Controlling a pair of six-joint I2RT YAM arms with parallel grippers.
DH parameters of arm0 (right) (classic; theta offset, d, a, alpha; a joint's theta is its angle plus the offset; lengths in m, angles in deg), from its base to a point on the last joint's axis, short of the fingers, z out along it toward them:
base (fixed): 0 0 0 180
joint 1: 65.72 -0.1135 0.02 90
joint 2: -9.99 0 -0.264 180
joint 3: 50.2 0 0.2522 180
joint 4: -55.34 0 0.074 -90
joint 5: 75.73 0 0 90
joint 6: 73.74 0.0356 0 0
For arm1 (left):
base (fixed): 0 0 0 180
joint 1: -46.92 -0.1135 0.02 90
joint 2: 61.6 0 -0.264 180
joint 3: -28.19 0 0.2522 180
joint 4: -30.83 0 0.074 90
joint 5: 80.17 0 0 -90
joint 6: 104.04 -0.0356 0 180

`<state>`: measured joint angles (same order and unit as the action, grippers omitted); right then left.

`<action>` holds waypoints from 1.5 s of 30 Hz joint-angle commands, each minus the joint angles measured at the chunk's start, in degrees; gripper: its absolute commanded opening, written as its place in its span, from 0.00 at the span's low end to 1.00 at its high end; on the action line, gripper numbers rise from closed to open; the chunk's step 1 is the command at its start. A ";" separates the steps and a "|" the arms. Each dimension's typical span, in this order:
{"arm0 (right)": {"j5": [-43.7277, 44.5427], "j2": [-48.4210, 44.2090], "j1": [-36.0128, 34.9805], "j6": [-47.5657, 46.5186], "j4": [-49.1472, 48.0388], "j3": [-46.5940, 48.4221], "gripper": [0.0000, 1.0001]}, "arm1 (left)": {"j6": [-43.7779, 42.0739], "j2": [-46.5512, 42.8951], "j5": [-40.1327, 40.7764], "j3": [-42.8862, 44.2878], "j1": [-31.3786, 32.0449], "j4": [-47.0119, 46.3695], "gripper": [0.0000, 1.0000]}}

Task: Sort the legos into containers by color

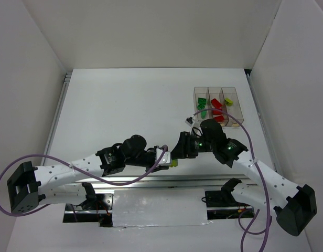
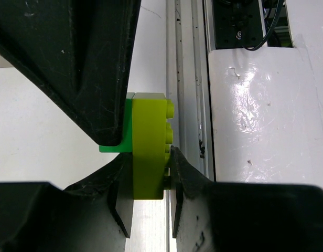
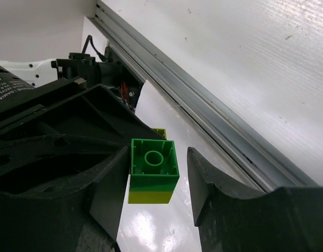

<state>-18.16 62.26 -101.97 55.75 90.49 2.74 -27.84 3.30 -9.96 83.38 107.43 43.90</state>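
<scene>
Left fingers [image 2: 190, 184] clamped on yellow-green brick [image 2: 149, 142], held over near edge of table [image 1: 125, 105]. Green brick [image 3: 153, 163] is stuck to it. Right fingers [image 3: 219, 199] straddle the green one, spread: one pad touching, the other apart. Bins [image 1: 195, 105] at far right: greens in left, reds in middle, yellow-green in right. Sorting looks nearly done. This joined pair needs splitting and binning; no other loose bricks seen.

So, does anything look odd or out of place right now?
Yes. A green brick and a yellow-green brick are stuck together, and sorting by color needs them apart. The left pincer is clamped on the yellow-green one. The right pincer brackets the green one, with a gap at one finger.
</scene>
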 commanded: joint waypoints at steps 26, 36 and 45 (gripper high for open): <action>21.58 8.10 29.91 -0.81 -4.00 11.33 0.00 | 18.14 -6.10 12.63 0.75 0.75 -0.74 0.00; 33.93 33.04 41.08 -0.81 4.87 33.13 0.00 | 37.88 -8.12 30.59 4.54 0.40 9.65 0.00; 28.47 49.85 39.77 -2.48 8.15 46.60 0.04 | 38.59 -10.50 35.09 4.80 -0.92 14.05 0.00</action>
<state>11.74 112.81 -60.82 54.46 97.09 46.69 9.01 -6.09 22.50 86.11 107.13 57.54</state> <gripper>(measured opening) 0.435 0.376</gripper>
